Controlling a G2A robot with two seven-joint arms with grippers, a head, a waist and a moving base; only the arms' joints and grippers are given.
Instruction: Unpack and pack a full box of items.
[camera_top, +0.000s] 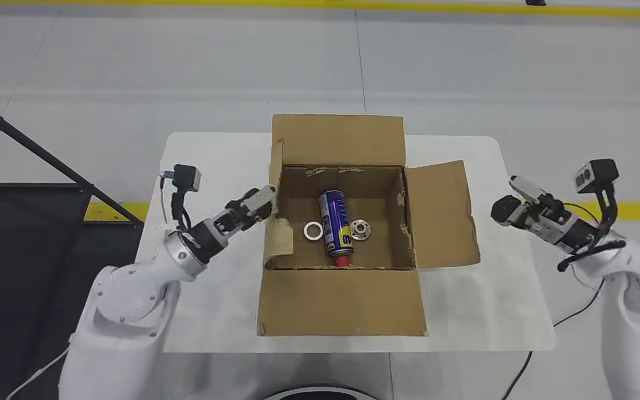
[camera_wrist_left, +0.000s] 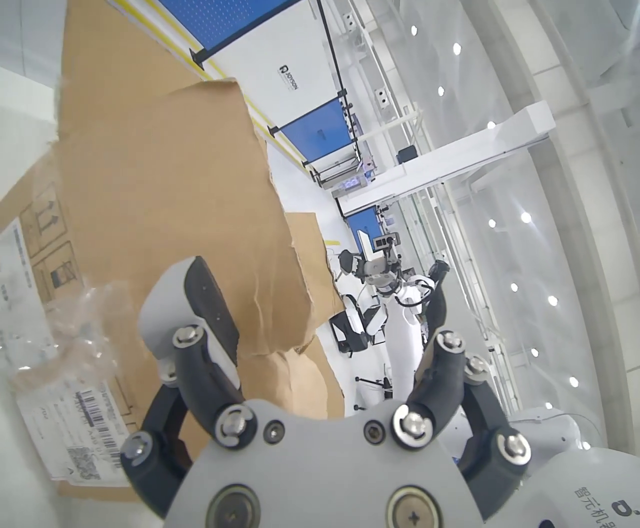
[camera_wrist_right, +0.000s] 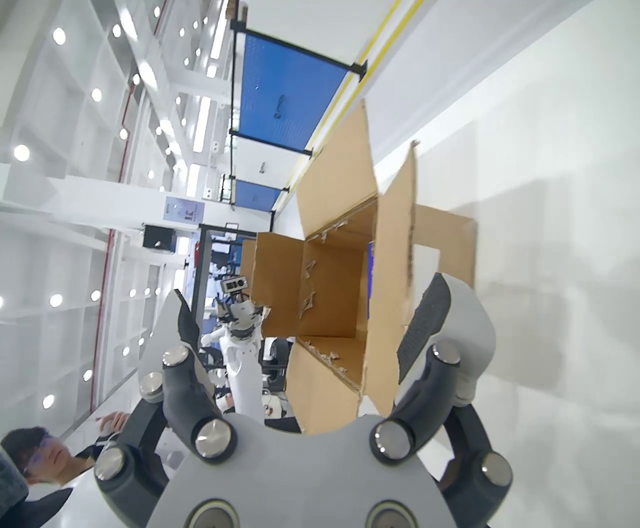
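An open cardboard box (camera_top: 340, 300) stands in the middle of the white table, three flaps folded outward and the left one upright. Inside lie a blue spray can (camera_top: 337, 222) with a red cap, a white tape ring (camera_top: 313, 232) and a metallic ring-shaped part (camera_top: 361, 232). My left gripper (camera_top: 262, 202) is open right at the box's upright left flap. The left wrist view shows that torn flap edge (camera_wrist_left: 270, 280) ahead, between the fingers of the left gripper (camera_wrist_left: 325, 305). My right gripper (camera_top: 508, 198) hangs open to the right of the right flap, apart from it. In the right wrist view the right gripper (camera_wrist_right: 310, 320) faces the box (camera_wrist_right: 330, 290).
The white table (camera_top: 480, 300) has bare room on both sides of the box. A black frame and dark panel (camera_top: 40, 250) stand off the table's left side. A shipping label (camera_wrist_left: 50, 350) and crumpled clear tape (camera_wrist_left: 85, 320) are on the box's left outer wall.
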